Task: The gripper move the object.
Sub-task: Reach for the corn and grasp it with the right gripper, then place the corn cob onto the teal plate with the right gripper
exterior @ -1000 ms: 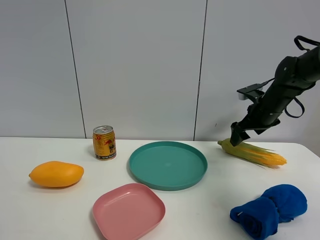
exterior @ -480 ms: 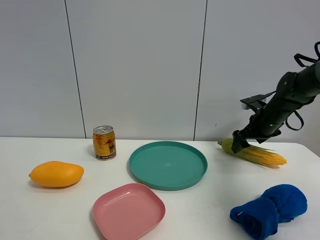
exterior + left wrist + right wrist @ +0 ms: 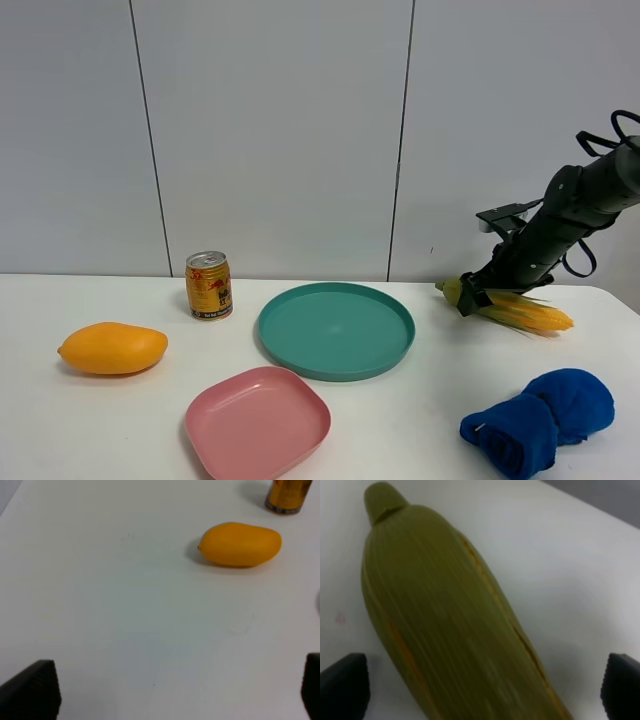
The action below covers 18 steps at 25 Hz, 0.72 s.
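The right pincer (image 3: 467, 298) is spread wide, one finger on each side of the corn (image 3: 522, 312), not squeezing it. The corn lies on the white tabletop (image 3: 400, 430), right of the green plate (image 3: 336, 330) (husk end under the pincer, yellow end pointing away).

The white table (image 3: 420, 440) carries the corn cob (image 3: 522, 311) right under the right gripper (image 3: 468, 298), its green husk end between the spread jaws. A rolled blue cloth (image 3: 540, 418) lies near the gripper on the camera side. A teal round plate (image 3: 336, 330) sits beside the gripper toward the table's middle, a pink square plate (image 3: 257, 420) lies farther off, and the can (image 3: 209, 285) and mango (image 3: 112, 348) lie farthest from it.
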Each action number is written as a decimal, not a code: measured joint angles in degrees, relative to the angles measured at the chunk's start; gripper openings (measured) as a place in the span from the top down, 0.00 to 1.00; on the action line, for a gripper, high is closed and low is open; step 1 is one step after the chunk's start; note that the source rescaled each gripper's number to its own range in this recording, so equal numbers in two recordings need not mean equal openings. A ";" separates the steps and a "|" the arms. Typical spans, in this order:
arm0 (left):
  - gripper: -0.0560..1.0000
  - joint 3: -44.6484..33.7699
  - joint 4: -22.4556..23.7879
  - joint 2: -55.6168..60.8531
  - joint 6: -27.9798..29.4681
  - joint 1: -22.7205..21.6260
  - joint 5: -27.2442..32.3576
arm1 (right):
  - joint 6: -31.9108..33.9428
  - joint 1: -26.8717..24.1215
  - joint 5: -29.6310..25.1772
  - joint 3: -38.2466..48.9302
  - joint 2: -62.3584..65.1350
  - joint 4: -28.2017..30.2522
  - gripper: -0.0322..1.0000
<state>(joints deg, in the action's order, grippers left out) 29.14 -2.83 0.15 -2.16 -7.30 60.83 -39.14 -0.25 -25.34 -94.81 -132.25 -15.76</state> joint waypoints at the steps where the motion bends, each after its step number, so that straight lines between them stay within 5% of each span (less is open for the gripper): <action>1: 0.00 0.00 0.00 0.00 0.00 0.00 0.00 | 0.00 0.15 0.29 0.00 -0.29 -0.13 0.14; 8: 0.00 0.00 0.00 0.00 0.00 0.00 0.00 | 0.00 0.42 1.09 -0.12 -1.34 -1.16 0.23; 10: 0.00 0.00 0.00 0.00 0.00 0.00 0.00 | 0.00 0.46 1.14 -0.12 -1.39 -1.41 0.37; 15: 0.00 0.00 0.00 0.00 0.00 0.00 0.00 | 0.00 0.46 -0.50 -0.12 -1.21 -1.46 0.95; 18: 0.00 0.00 0.00 0.00 0.00 0.00 0.00 | 0.12 0.46 -1.17 -0.12 -0.76 -1.46 0.97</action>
<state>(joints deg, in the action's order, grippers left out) 29.14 -2.83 0.15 -2.16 -7.30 60.83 -39.02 0.21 -26.50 -94.93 -133.01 -17.22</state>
